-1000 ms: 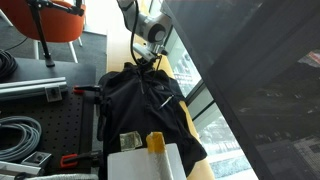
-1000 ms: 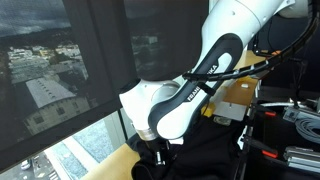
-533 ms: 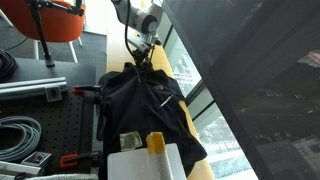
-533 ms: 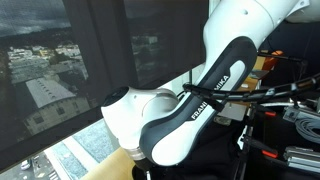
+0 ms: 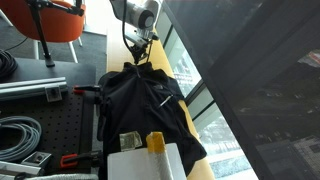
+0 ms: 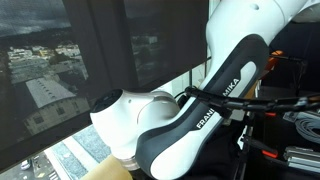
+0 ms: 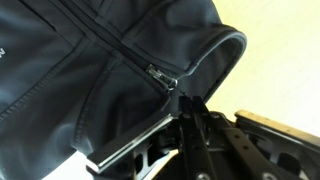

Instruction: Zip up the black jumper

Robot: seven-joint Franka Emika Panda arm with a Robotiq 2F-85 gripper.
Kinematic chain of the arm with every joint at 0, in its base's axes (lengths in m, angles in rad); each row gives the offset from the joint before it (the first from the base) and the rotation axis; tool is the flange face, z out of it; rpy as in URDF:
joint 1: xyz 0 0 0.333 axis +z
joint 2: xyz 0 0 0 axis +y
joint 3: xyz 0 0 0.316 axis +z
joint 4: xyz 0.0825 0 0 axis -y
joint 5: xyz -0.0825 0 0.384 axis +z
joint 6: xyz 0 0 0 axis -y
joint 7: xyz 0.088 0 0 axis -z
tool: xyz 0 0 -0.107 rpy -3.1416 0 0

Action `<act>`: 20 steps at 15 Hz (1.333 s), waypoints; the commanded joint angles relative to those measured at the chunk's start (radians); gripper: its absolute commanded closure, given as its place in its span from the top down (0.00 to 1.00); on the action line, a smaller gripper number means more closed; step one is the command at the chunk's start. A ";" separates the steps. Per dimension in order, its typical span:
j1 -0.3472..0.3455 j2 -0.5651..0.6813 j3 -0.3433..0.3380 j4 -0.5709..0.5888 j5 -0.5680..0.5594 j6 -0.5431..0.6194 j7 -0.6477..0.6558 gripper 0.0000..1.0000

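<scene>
The black jumper [image 5: 145, 100] lies spread on the wooden bench by the window. In the wrist view its zip line runs up to a silver zip pull [image 7: 159, 74] just under the collar [image 7: 215, 55]. My gripper [image 7: 190, 100] is at the collar end, fingertips closed on the pull. In an exterior view the gripper [image 5: 139, 56] hangs over the jumper's far end. In an exterior view the white arm [image 6: 190, 120] hides both gripper and jumper.
A yellow object [image 5: 155, 142] and a white box [image 5: 145, 163] sit at the jumper's near end. Coiled cables [image 5: 20, 135] and red clamps [image 5: 70, 158] lie on the black breadboard. An orange chair [image 5: 55, 20] stands behind. The window glass [image 5: 250, 90] runs along the bench.
The arm has drawn back toward the collar end and a little upward. Its white body has swung to fill more of the exterior view. The jumper has not moved.
</scene>
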 commanded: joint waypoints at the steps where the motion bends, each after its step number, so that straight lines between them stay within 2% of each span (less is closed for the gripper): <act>1: 0.014 -0.008 0.013 0.000 -0.003 0.046 -0.002 0.02; 7: 0.015 -0.011 0.016 0.011 0.003 0.071 -0.004 0.02; 8: 0.013 -0.021 0.016 -0.001 0.006 0.071 0.000 0.32; 9: 0.010 -0.036 0.017 -0.020 0.008 0.073 0.002 0.33; 14: -0.017 -0.141 0.016 -0.141 0.005 0.136 0.013 0.68; 18: -0.073 -0.316 -0.032 -0.327 0.003 0.191 0.055 0.98; 20: -0.124 -0.376 -0.048 -0.381 -0.002 0.191 0.087 1.00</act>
